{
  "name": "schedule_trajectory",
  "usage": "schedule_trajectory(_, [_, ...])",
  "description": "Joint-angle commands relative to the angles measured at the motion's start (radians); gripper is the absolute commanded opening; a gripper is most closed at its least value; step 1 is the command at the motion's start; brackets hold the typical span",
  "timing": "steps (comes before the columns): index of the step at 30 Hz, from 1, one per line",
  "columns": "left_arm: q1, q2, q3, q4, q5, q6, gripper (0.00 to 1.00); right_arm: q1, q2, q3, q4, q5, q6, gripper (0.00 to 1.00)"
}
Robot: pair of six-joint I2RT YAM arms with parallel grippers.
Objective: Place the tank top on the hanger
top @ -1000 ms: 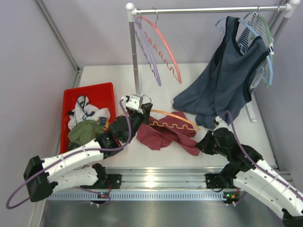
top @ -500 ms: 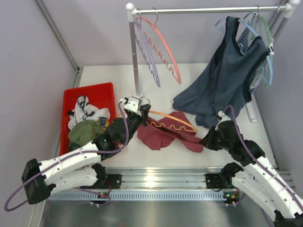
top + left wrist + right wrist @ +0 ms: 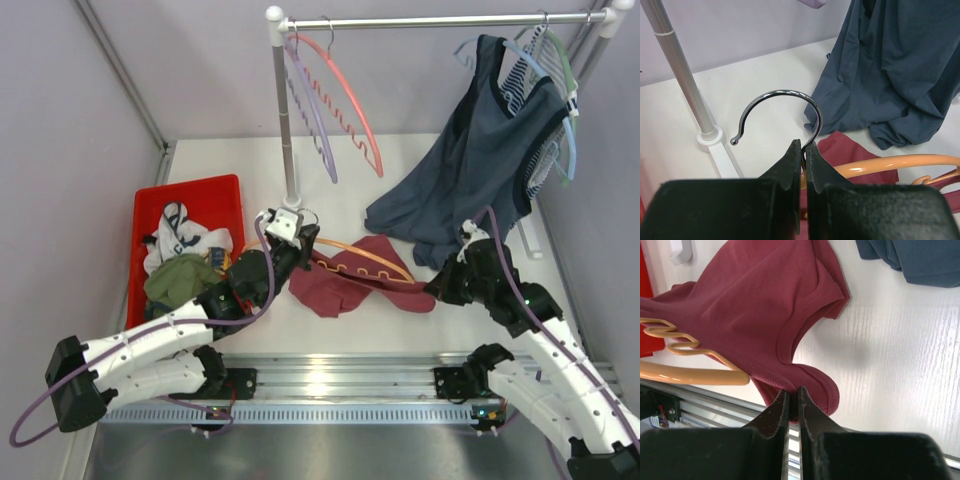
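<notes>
On the white desk (image 3: pixel 410 150), enclosed by pale lilac wall panels (image 3: pixel 180 70), the maroon tank top (image 3: pixel 345 285) is spread just in front and to the right of the clothes rail's upright post (image 3: pixel 288 130), with the orange hanger (image 3: pixel 375 256) set across it. The hanger's metal hook is clamped at its neck by the left gripper (image 3: pixel 802 145) near the post's foot. A strap edge of the tank top is pinched by the right gripper (image 3: pixel 794 390), farther right of the post.
</notes>
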Motion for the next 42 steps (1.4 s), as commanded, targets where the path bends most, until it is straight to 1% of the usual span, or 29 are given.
schedule_trajectory(1, [0.002,-0.012,0.002,0.051,-0.005,0.037,0.0,-0.028,0.023,0.063,0.007,-0.018,-0.045,0.0])
schedule_trajectory(4, [0.002,-0.007,0.001,0.048,0.007,0.037,0.0,-0.037,0.042,0.078,0.013,-0.022,-0.051,0.0])
schedule_trajectory(7, [0.002,-0.028,-0.011,0.068,-0.014,0.026,0.0,-0.046,0.058,0.075,0.026,-0.03,-0.069,0.0])
schedule_trajectory(13, [0.002,-0.055,0.001,0.077,-0.091,0.015,0.0,-0.057,0.052,-0.005,0.065,-0.07,-0.059,0.0])
schedule_trajectory(20, [0.002,-0.061,0.022,0.071,-0.111,0.004,0.0,-0.06,0.034,-0.049,0.074,-0.09,-0.052,0.0])
schedule_trajectory(37, [0.002,-0.111,0.033,0.071,-0.085,-0.012,0.0,-0.063,0.049,-0.118,0.128,-0.125,-0.04,0.0])
schedule_trajectory(42, [0.002,-0.113,0.026,0.068,-0.063,-0.017,0.0,-0.069,0.062,-0.115,0.143,-0.125,-0.034,0.0])
